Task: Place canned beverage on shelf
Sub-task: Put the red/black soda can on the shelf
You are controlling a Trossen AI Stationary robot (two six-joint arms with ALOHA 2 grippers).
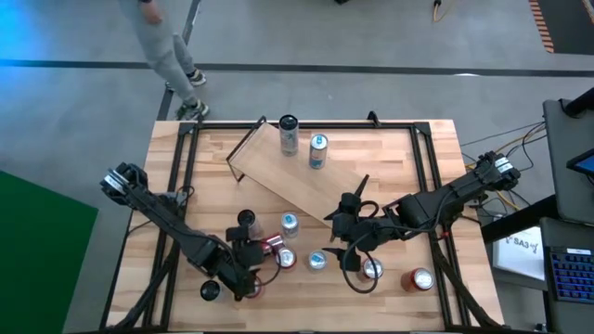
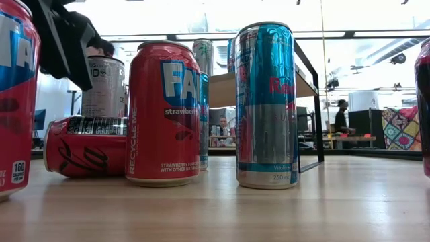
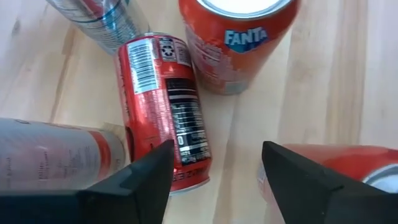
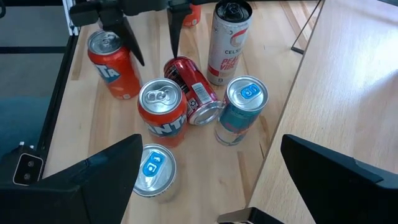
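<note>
Left pincer (image 3: 214, 171) spread over toppled red can (image 3: 165, 106); high view shows shelf (image 1: 306, 181) diagonal on desk (image 1: 408, 158). Right pincer (image 4: 211, 180) spread wide.

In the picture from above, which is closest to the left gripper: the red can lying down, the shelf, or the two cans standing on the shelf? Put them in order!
Measured from the left gripper:
1. Tipped-over red can, right beside it.
2. Shelf, mid-table.
3. Two cans on the shelf, at its far end.

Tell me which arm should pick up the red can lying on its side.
Left, probably. The left end effector hangs open right above the lying red can, which shows between its fingers. The right end effector is open too, but farther off, with upright cans between.
</note>
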